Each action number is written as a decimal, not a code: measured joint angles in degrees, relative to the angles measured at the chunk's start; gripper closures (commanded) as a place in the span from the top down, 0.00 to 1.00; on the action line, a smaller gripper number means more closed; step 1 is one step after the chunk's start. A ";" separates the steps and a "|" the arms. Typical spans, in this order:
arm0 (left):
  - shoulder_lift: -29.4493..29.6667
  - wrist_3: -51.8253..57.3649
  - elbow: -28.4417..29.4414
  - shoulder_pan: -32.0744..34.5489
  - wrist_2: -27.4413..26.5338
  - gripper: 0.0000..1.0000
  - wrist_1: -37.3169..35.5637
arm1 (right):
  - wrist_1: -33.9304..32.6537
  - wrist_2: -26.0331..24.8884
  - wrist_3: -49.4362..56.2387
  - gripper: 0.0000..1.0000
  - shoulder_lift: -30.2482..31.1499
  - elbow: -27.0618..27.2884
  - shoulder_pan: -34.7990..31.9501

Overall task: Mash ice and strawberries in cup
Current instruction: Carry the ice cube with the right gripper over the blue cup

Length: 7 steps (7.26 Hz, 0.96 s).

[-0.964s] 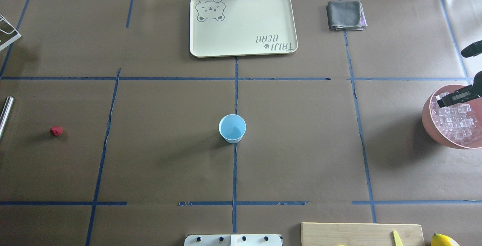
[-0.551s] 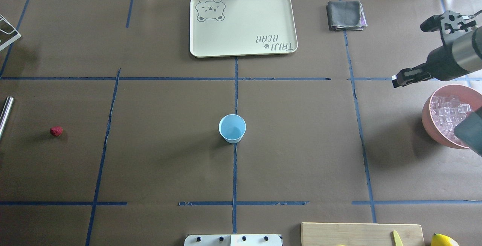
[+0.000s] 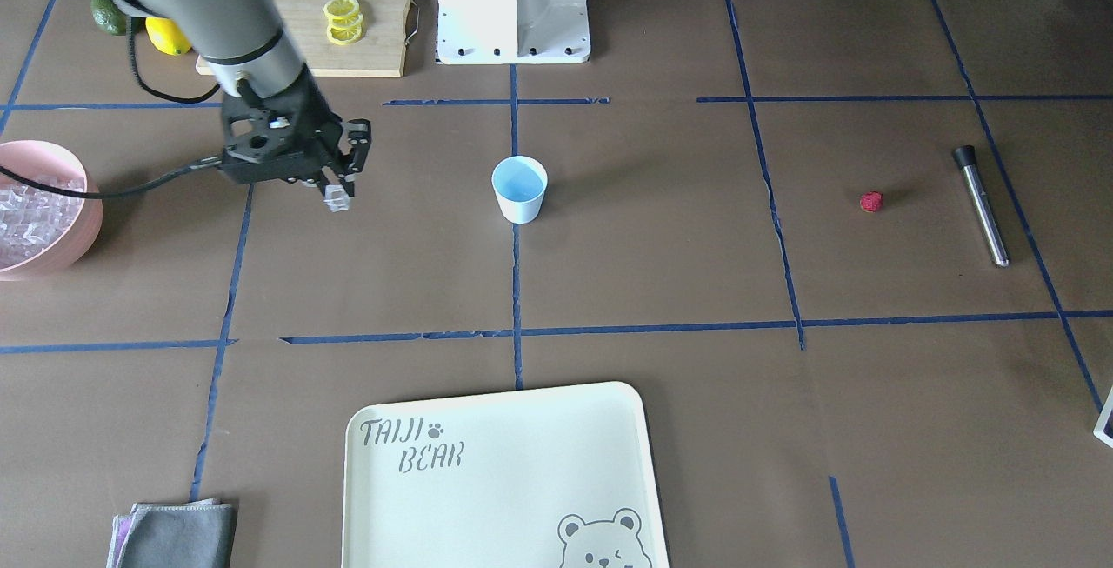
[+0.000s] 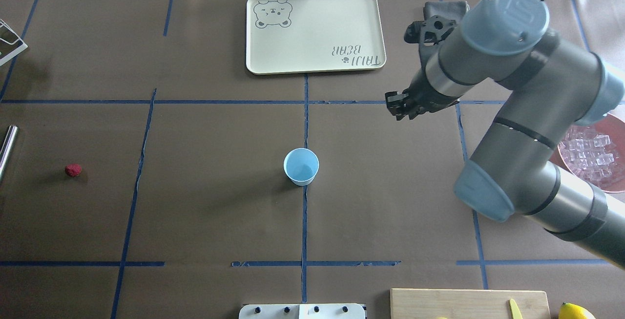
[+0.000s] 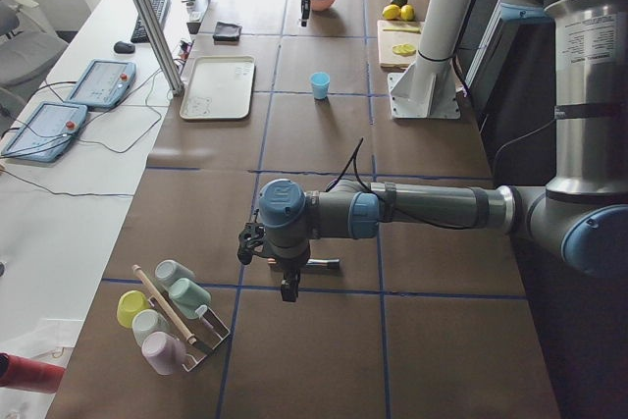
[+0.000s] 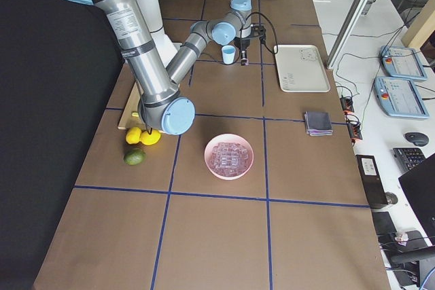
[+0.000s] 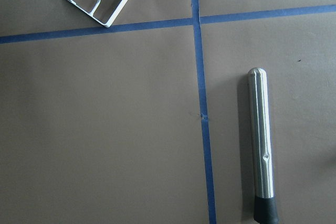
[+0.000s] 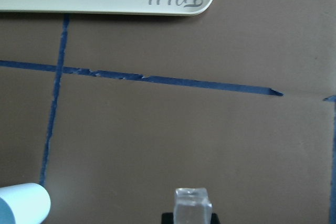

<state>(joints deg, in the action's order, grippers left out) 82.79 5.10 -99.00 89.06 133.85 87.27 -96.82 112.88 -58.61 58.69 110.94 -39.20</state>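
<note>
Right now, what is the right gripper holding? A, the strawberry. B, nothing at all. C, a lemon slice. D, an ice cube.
D: the right gripper is closed on a clear ice cube, held off to the side of the cup and not yet over it.

Between the black two-finger right gripper (image 3: 337, 193), closed on a small clear ice cube (image 3: 336, 201), and the small pale-blue tapered plastic cup (image 3: 519, 189), only bare brown paper-covered table (image 3: 426, 229) is seen. The cup's mouth is uncovered. The cream rectangular tray (image 3: 504, 481), tiny red berry (image 3: 870, 201) and steel cylindrical rod (image 3: 983, 207) are set well apart from it.
</note>
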 measured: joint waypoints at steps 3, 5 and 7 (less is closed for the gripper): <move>0.00 0.00 0.03 -0.02 1.25 1.00 -0.03 | -3.94 -8.58 -11.66 0.00 -11.67 -5.72 10.41; 0.00 0.00 0.04 -0.02 1.54 1.00 -0.02 | -5.56 -11.88 -14.78 0.00 -17.95 -12.22 13.94; 0.00 0.00 0.08 -0.02 1.58 1.00 -0.07 | -5.74 -12.91 -15.32 0.03 -19.79 -16.23 15.24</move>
<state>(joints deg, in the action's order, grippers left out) 82.79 5.10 -98.92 89.03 135.43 87.20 -102.55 99.97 -73.93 38.90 94.71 -23.97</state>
